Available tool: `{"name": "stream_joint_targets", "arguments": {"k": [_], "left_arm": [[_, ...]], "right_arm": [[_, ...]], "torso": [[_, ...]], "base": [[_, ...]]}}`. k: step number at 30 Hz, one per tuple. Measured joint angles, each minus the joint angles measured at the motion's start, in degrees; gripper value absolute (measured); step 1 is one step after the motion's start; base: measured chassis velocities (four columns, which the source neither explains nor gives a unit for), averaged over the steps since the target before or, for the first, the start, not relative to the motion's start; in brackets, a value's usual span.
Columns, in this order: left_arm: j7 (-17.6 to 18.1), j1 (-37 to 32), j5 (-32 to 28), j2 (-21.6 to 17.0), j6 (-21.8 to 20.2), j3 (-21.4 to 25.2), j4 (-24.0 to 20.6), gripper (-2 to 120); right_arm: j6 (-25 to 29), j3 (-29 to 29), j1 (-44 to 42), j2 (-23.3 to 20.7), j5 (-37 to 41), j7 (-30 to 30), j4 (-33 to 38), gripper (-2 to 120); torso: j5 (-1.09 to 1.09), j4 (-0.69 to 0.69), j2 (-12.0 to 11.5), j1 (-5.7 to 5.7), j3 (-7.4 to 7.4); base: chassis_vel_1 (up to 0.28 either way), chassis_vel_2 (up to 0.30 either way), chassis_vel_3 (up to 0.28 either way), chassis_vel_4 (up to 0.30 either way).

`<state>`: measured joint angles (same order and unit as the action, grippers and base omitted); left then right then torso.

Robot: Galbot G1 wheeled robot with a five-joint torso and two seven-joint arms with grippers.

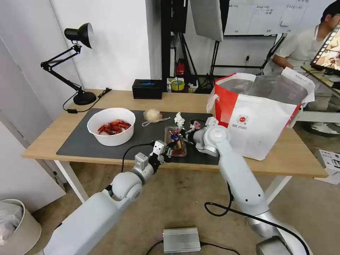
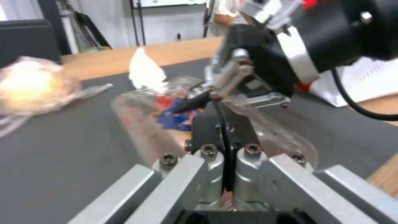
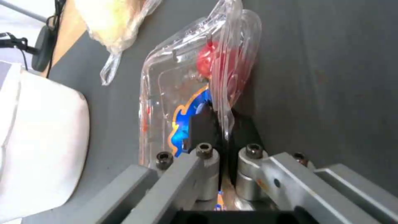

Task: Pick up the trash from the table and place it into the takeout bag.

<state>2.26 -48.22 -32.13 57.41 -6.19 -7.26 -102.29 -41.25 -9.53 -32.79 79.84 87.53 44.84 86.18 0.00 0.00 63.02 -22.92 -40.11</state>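
the left claw [image 1: 169,148] is shut on nothing and the right claw [image 1: 181,136] is pinched tight on a rim of the clear hinged tray [image 1: 176,141], low over the mat [image 1: 76,143]. judged step: one-handed pickup by the right claw; next calls for a level lift toward the takeout bag [image 1: 260,131].

Right gripper [image 3: 222,124] clamped on clear tray [image 3: 174,84] edge; white bowl [image 3: 37,140] beside.

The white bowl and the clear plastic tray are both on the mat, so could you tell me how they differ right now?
The white bowl is opaque, round and deep; the clear plastic tray is see-through, shallow and hinged. The bowl stands untouched, while the left gripper is shut but empty and the right gripper is shut on the tray's edge. Both hold red scraps and sit on the dark mat.
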Motion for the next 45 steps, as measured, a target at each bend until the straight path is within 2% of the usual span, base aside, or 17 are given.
{"name": "stream_joint_targets", "arguments": {"k": [3,6,11,13,14,17,18,21,22,25,26,28,32,33,36,39,45], "left_arm": [[0.02,-1.97,-0.32,-1.30,0.16,2.57,-1.50,0],[-0.54,-6.11,-0.62,-3.06,0.60,7.44,-3.58,0],[-0.79,-10.32,0.16,-4.12,1.43,11.21,-5.34,0],[-0.86,-13.24,0.41,-4.35,1.81,13.48,-6.94,9],[-0.86,-13.24,0.41,-4.35,1.81,13.48,-6.94,9],[-0.92,-17.07,0.86,-3.89,2.29,16.81,-9.26,23],[-0.92,-17.07,0.86,-3.89,2.29,16.81,-9.26,23],[-0.92,-20.86,1.36,-2.99,2.39,19.89,-11.64,36],[-0.92,-20.86,1.36,-2.99,2.39,19.89,-11.64,36],[-1.01,-25.05,2.02,-1.97,2.58,22.98,-13.82,54],[-1.01,-25.05,2.02,-1.97,2.58,22.98,-13.82,54],[-1.03,-26.89,2.23,-1.46,2.70,24.67,-14.61,64],[-1.05,-28.40,2.26,-0.99,2.79,26.21,-15.60,77],[-1.05,-28.40,2.26,-0.99,2.79,26.21,-15.60,77],[-1.05,-29.64,2.51,-0.30,2.80,27.10,-16.26,92],[-1.05,-30.40,3.07,0.26,2.81,27.45,-16.49,99],[-1.00,-30.72,3.54,0.91,2.82,27.39,-16.66,100]], "right_arm": [[0.00,-0.25,-0.29,0.03,-0.02,-0.12,0.18,0],[0.00,-0.47,-0.48,0.03,-0.08,-0.28,0.29,0],[-0.03,-0.69,-0.48,0.18,-0.17,-0.41,0.30,0],[-0.08,-1.02,-0.46,0.35,-0.48,-0.94,0.59,0],[-0.08,-1.02,-0.46,0.35,-0.48,-0.94,0.59,0],[-0.14,-1.59,-0.47,0.60,-0.86,-1.64,2.01,0],[-0.14,-1.59,-0.47,0.60,-0.86,-1.64,2.01,0],[-0.12,-2.11,-0.45,0.24,-0.94,-1.96,4.52,0],[-0.12,-2.11,-0.45,0.24,-0.94,-1.96,4.52,0],[0.10,-2.64,-0.09,-1.27,-0.89,-2.61,8.42,0],[0.10,-2.64,-0.09,-1.27,-0.89,-2.61,8.42,0],[0.73,-3.29,0.68,-2.42,-1.02,-3.70,10.83,0],[1.95,-4.15,1.99,-4.16,-2.13,-6.35,13.94,0],[1.95,-4.15,1.99,-4.16,-2.13,-6.35,13.94,0],[3.09,-5.11,3.92,-6.37,-2.32,-7.78,16.89,0],[4.28,-6.18,5.81,-8.43,-2.55,-8.53,18.77,0],[6.86,-8.27,9.03,-12.68,-6.58,-10.22,19.87,0]], "torso": [[0.00,0.00,0.00,0.00,0.00],[0.00,0.01,0.00,0.00,0.00],[-0.01,0.00,0.00,0.00,0.00],[-0.01,-0.02,0.00,0.00,0.00],[-0.01,-0.02,0.00,0.00,0.00],[-0.01,-0.02,0.00,0.00,-0.01],[-0.01,-0.02,0.00,0.00,-0.01],[0.00,-0.01,0.00,0.00,-0.01],[0.00,-0.01,0.00,0.00,-0.01],[0.01,-0.01,0.00,0.01,-0.01],[0.01,-0.01,0.00,0.01,-0.01],[0.00,-0.01,0.00,0.01,-0.01],[0.01,-0.01,0.00,0.01,0.00],[0.01,-0.01,0.00,0.01,0.00],[0.00,-0.01,0.00,0.01,0.00],[0.01,-0.01,0.01,0.01,0.00],[0.02,-0.01,0.01,0.01,0.00]], "base": [[0.000,0.000,0.000,0.000],[0.000,0.000,0.000,0.000],[0.000,0.000,0.000,0.000],[0.000,0.000,0.000,0.000],[0.000,0.000,0.000,0.000],[0.000,0.000,0.000,0.000],[0.000,0.000,0.000,0.000],[0.000,0.000,0.000,0.000],[0.000,0.000,0.000,0.000],[0.000,0.000,0.000,0.000],[0.000,0.000,0.000,0.000],[0.000,0.000,0.000,0.000],[0.000,0.000,0.000,0.000],[0.000,0.000,0.000,0.000],[0.000,0.000,0.000,0.000],[0.000,0.000,0.000,0.000],[0.000,0.000,0.000,0.000]]}}
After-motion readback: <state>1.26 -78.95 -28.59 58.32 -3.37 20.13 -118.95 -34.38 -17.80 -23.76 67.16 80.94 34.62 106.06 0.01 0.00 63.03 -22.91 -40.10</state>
